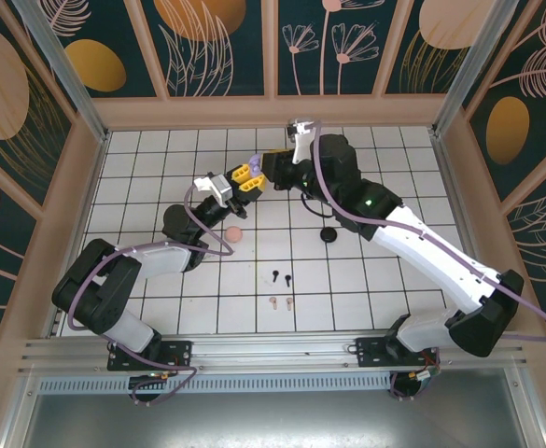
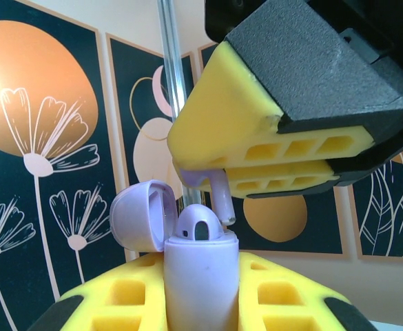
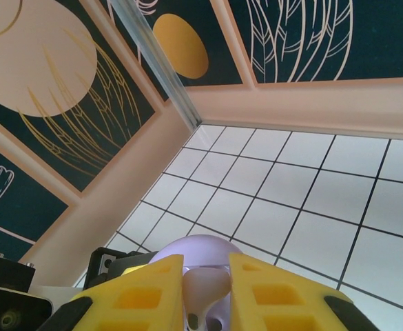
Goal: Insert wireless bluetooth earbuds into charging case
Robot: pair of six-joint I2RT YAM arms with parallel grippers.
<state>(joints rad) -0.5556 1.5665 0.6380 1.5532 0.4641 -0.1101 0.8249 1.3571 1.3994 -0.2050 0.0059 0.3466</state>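
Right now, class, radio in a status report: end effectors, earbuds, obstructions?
Left end effector shut on open lilac case. Right end effector shut on lilac earbud, stem just above case. Nothing between them.

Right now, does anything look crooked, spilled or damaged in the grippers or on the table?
Nothing is spilled or damaged. One small thing: the lilac earbud in the right gripper hangs slanted, its stem tip near the right rim of the open lilac case, not straight over the opening.

Floral walls [image 1: 217, 47], white gridded table [image 1: 385, 280]
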